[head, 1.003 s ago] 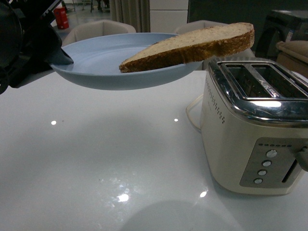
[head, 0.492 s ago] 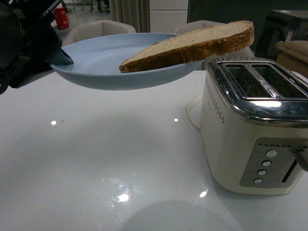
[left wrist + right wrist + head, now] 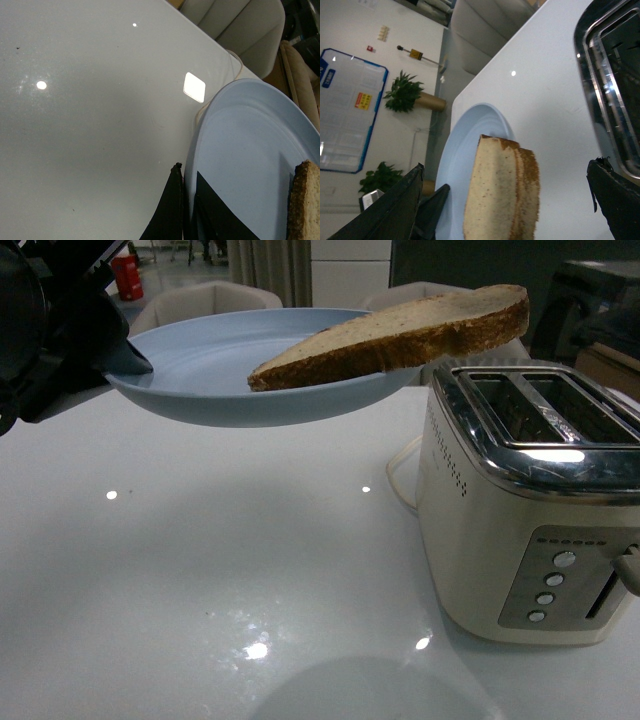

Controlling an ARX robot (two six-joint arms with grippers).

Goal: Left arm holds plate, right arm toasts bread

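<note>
Looking out over a glossy white tabletop (image 3: 200, 570) dotted with lamp reflections, pale upholstered chairs (image 3: 200, 295) waiting behind. Clamping firmly with the bulky black matte left gripper (image 3: 128, 358) onto the rim of the round, shallow, pale blue plastic plate (image 3: 200, 370), one flat jaw lying on the upper face and the other tucked underneath. Holding that plate clear above the table, its far edge reaching close to the cream and chrome two-slot toaster (image 3: 530, 510). Carrying the half-slice of light brown, dark-crusted bread (image 3: 400, 335), one end resting inside the plate, the rounded end propped on the rim and jutting past it, hanging beside the toaster without touching. Hovering apart with the right gripper (image 3: 506, 167), dark fingers spread wide and grasping nothing, framing the bread between them but well short of it. Judging the slice to be light, soft and crumbly, stiffer only along the crust, and probably sliding easily on smooth plastic. Favouring a hold on the overhanging rounded end, pressing gently on the two flat faces and not on the crust edges, so as to be lowering it upright into a slot. Risking a dent or tear by squeezing hard, and a slipped slice by nudging it before closing.
</note>
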